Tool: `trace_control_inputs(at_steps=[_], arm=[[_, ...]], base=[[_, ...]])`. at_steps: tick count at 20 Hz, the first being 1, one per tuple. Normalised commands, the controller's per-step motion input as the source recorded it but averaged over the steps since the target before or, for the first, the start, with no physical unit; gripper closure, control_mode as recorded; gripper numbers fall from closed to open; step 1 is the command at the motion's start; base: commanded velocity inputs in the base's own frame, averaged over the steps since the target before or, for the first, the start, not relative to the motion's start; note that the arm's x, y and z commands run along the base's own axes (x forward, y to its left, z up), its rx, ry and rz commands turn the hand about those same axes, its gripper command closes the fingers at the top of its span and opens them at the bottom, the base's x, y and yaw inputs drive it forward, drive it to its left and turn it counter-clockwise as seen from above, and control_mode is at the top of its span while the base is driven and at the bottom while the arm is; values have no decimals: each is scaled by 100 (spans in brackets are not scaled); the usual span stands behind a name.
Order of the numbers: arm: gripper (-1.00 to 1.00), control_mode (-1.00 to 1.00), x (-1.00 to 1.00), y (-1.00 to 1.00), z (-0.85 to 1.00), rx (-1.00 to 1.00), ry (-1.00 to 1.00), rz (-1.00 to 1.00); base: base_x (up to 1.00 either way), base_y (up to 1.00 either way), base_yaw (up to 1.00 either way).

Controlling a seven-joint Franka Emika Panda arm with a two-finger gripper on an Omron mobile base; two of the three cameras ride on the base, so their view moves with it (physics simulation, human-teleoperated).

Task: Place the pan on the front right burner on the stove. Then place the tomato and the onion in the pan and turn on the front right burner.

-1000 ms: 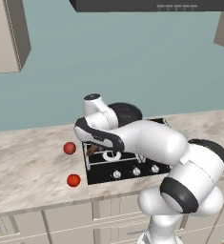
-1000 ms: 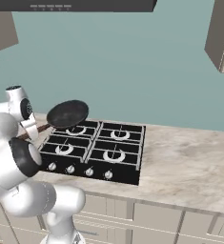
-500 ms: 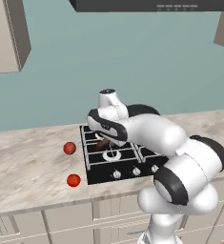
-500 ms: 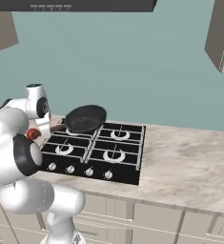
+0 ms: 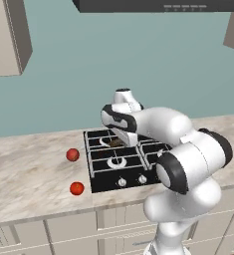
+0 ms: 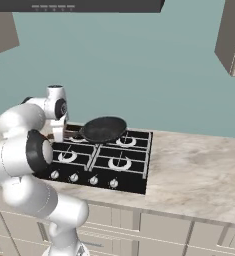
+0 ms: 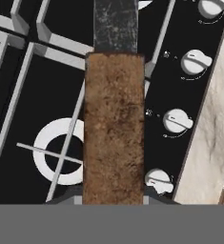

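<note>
My gripper (image 6: 59, 136) is shut on the brown wooden handle (image 7: 114, 128) of the dark round pan (image 6: 103, 129). The pan hangs level above the back middle of the black stove (image 6: 137, 172), clear of the grates. The front right burner (image 6: 120, 163) lies bare, below and in front of the pan. In the left base view the arm covers the stove's right half, and the gripper (image 5: 119, 139) shows over the back left grate. Two round red things, one (image 5: 72, 155) behind the other (image 5: 77, 188), lie on the counter left of the stove; which is the tomato and which the onion I cannot tell.
A row of silver knobs (image 6: 93, 180) runs along the stove's front edge, also seen as knobs (image 7: 178, 120) beside the handle. A silver burner ring (image 7: 61, 151) lies under the handle. Marble counter (image 6: 199, 165) spreads right of the stove. A range hood (image 6: 89, 5) hangs overhead.
The arm has swung right with the pan, carrying it from the stove's left edge to over the back middle and slightly lower. The two red things have not moved.
</note>
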Motion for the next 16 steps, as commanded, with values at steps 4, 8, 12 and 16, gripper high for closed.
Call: trace_control_inputs(at_steps=[4,8,12,16], arm=[[100,-100,23,-28,-8,0,5,-20],[100,-100,3,-22,-21,0,5,-16],[100,-100,1,-16,-29,0,4,-15],[100,-100,8,-23,-16,1,0,-9]], base=[[0,0,0],[0,0,0],[0,0,0],[0,0,0]])
